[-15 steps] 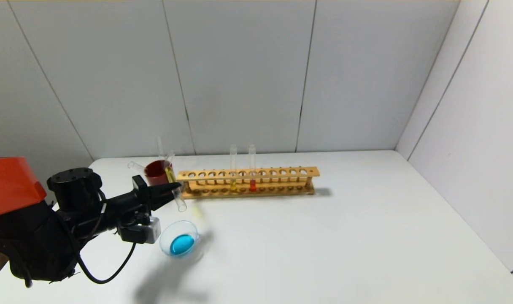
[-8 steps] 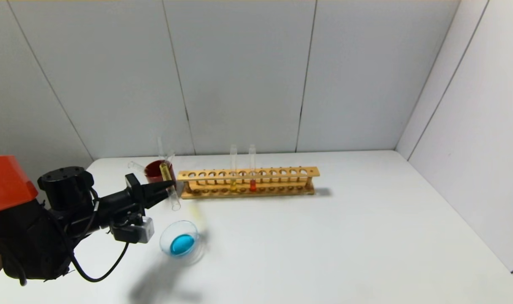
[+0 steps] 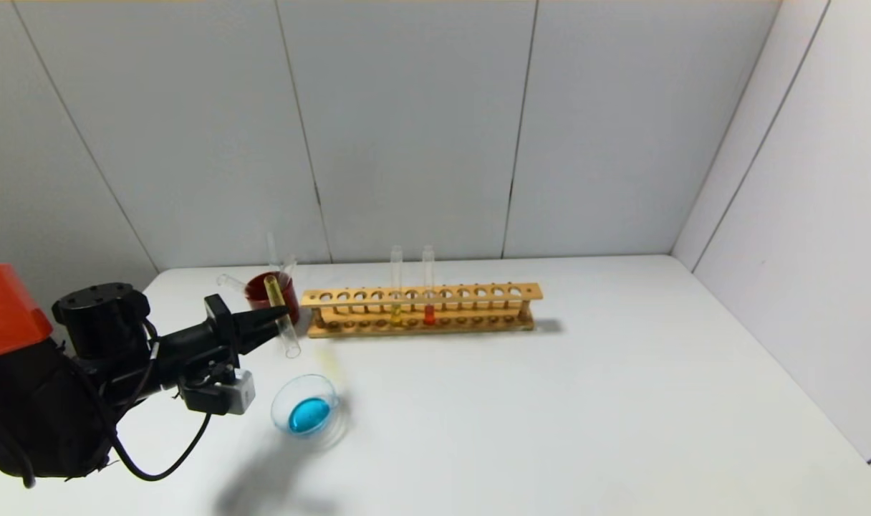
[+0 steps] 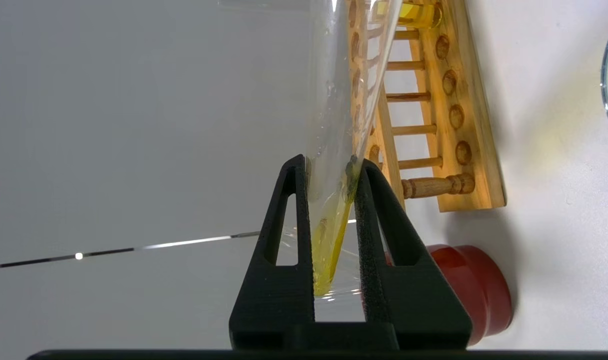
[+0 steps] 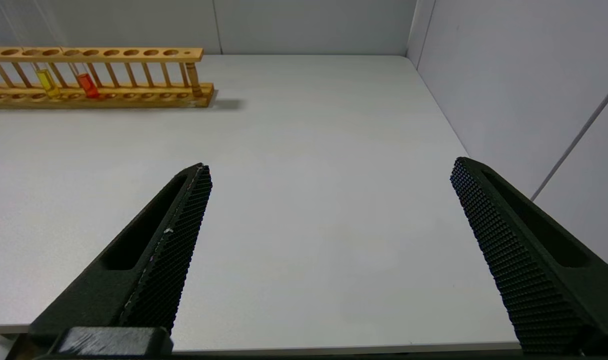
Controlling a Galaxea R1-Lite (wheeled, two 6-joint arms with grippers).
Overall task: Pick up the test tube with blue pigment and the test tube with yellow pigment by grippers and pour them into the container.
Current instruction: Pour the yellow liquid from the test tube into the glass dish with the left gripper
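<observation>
My left gripper [image 3: 281, 314] is shut on the test tube with yellow pigment [image 3: 281, 319]. It holds the tube tilted in the air, in front of the red cup and above the container's left side, with the open end lower. In the left wrist view the fingers [image 4: 379, 210] clamp the tube [image 4: 334, 100], and yellow liquid lies at its closed end. The container [image 3: 284, 401], a clear glass dish, holds a pool of blue liquid. No tube with blue liquid shows. My right gripper [image 5: 329, 167] is open and empty over bare table and is out of the head view.
A dark red cup [image 3: 262, 290] with empty glass tubes stands at the back left. A wooden rack [image 3: 478, 309] holds another yellow tube [image 3: 396, 287] and a red-orange tube [image 3: 428, 287]. Walls close the back and right sides.
My left gripper has moved only slightly left with the yellow tube. The dish and rack have not moved.
</observation>
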